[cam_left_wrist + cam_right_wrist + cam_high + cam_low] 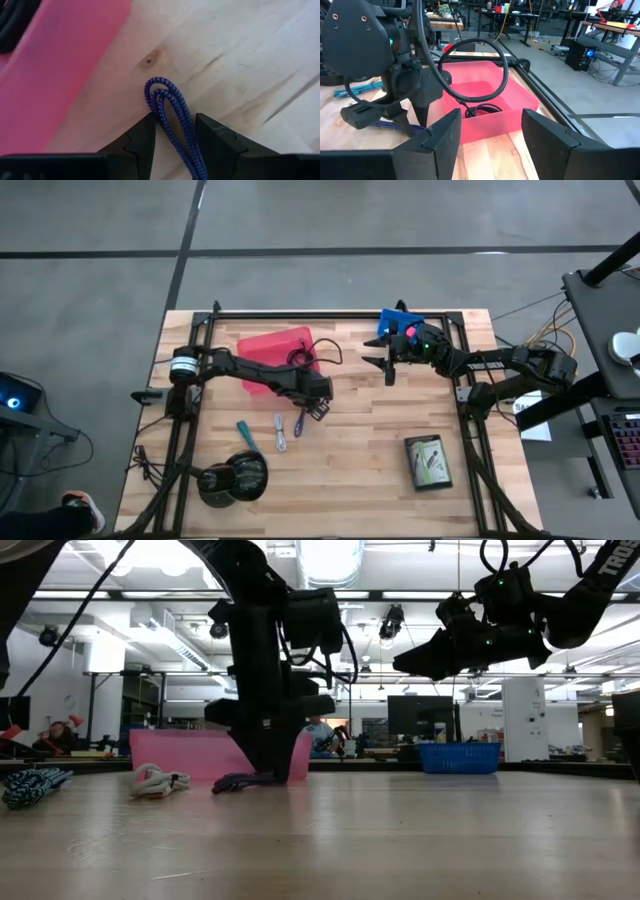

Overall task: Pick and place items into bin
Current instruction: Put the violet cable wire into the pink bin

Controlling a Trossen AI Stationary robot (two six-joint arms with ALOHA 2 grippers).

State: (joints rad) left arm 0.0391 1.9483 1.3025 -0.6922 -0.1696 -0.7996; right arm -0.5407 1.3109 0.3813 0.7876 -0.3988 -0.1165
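**Jaws straddle the purple cord beside the pink bin**

Jaws of our left gripper (318,411) stand part-open on either side of the purple cord (172,115), whose looped end pokes out past the fingertips (145,131). From the wrist view we see the cord lying on the wood between the two fingers, and we cannot tell whether they are pressing it. In the low view this gripper points straight down at the tabletop (350,455), just beside the near right corner of the pink bin (275,352). A black coiled cable (481,109) already lies inside the bin.

Our right gripper (388,362) hangs in the air over the far right part of the table, jaws part-open with nothing in them, close to a blue basket (398,323).

On the wood left of the purple cord lies a grey cord (280,432), then a teal cord (246,435). A big black round object (234,476) sits at the near left. A green packet (429,461) rests alone at the near right.
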